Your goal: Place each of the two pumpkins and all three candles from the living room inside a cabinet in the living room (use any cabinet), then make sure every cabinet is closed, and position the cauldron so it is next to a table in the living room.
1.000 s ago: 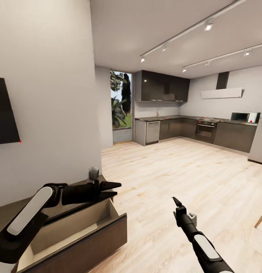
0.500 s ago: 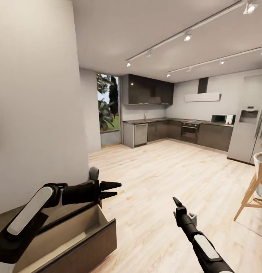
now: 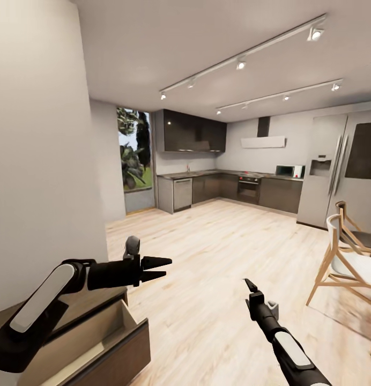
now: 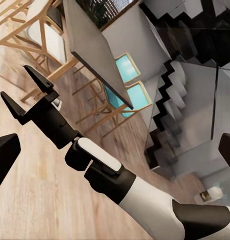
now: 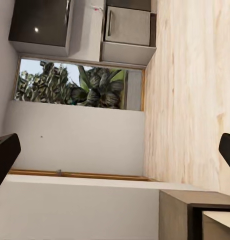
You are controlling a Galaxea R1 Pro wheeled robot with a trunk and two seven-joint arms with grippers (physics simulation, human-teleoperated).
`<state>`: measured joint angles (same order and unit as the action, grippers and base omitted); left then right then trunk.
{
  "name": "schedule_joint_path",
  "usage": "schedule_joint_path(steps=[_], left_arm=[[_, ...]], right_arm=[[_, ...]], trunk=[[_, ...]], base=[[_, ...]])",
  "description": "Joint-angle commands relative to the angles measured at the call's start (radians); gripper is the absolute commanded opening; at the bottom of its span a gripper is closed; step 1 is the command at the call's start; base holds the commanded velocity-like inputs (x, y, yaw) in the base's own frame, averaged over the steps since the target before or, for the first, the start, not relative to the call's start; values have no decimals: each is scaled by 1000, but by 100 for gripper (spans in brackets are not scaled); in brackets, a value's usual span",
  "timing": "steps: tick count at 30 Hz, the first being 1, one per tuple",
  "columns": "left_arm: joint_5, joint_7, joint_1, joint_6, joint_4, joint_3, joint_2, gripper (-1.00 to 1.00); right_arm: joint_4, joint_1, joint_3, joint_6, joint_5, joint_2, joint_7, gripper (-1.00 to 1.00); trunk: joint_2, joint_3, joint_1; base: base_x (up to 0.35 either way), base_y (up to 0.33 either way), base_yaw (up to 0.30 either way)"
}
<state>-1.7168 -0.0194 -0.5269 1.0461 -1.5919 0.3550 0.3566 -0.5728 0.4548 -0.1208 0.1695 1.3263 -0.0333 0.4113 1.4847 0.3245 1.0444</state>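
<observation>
The cabinet (image 3: 94, 343) sits at the lower left of the head view with its drawer (image 3: 113, 335) pulled out, and what shows of the inside looks bare. The left claw (image 3: 163, 268) hangs just above and past the drawer's far corner, tips a little apart and nothing in them. The right claw (image 3: 250, 284) is over the pale wood floor (image 3: 217, 279), well apart from the cabinet; the left wrist view shows its fingers (image 4: 37, 80) spread with nothing between them. Further out there's a kitchen with dark cupboards (image 3: 191, 131), a steel fridge (image 3: 335, 166), and a wooden chair (image 3: 346, 262) at the right.
</observation>
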Motion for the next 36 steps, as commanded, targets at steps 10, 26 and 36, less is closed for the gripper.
schedule_joint_path(steps=[10,26,36], left_arm=[[-3,-2,-1,1,0,1,1,100],[-3,-4,-1,1,0,1,-3,100],[-3,-3,-1,1,0,2,-11,100]], right_arm=[[1,1,-3,10,10,0,3,100],[2,1,-5,10,11,0,3,100],[2,-1,-5,10,14,0,2,100]], trunk=[[-70,-42,-38],[-182,-110,-100],[-196,-128,-107]], base=[[0,0,-212],[0,0,-206],[0,0,-210]])
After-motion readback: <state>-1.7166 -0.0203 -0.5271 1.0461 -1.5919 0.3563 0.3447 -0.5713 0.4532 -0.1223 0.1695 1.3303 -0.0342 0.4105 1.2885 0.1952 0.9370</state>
